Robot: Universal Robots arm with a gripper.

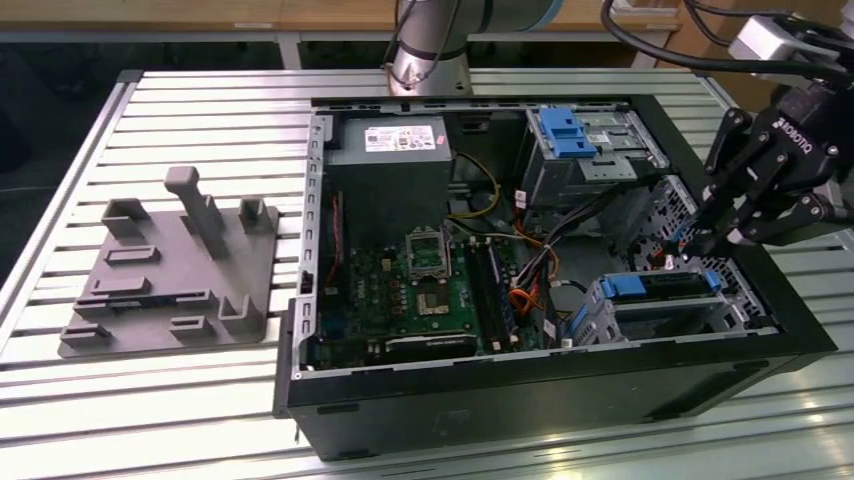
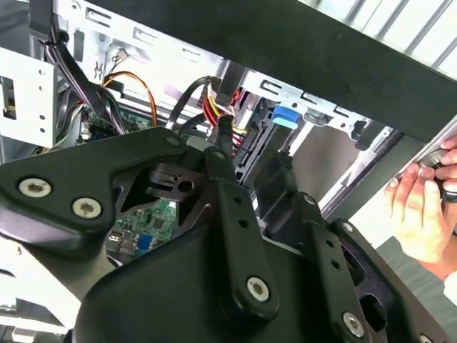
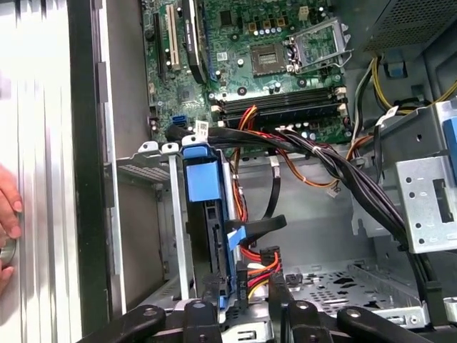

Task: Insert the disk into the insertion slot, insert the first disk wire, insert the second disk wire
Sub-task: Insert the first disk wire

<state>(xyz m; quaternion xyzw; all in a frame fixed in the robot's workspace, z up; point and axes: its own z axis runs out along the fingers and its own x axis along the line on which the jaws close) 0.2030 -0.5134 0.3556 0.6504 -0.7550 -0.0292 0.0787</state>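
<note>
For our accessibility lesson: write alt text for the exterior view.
A robot arm's hand reaches into an open computer case on a slatted table, near the blue-framed disk seated in the insertion slot. A grey fixture plate lies at the exterior view's left.

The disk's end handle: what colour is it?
Bright blue. The disk's end handle shows best in the first wrist view.

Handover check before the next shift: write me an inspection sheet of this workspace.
Surface: slatted metal table bearing an open computer case.
Job's things: disk sits in the insertion slot, blue handle showing.
Clutter: grey fixture on the exterior view's left.
Grippers: gripper inside the case, by the disk.
Cables: black wire bundle crosses near the disk; red and yellow wires beside it.
Surroundings: a person's hand outside the case wall.
</note>
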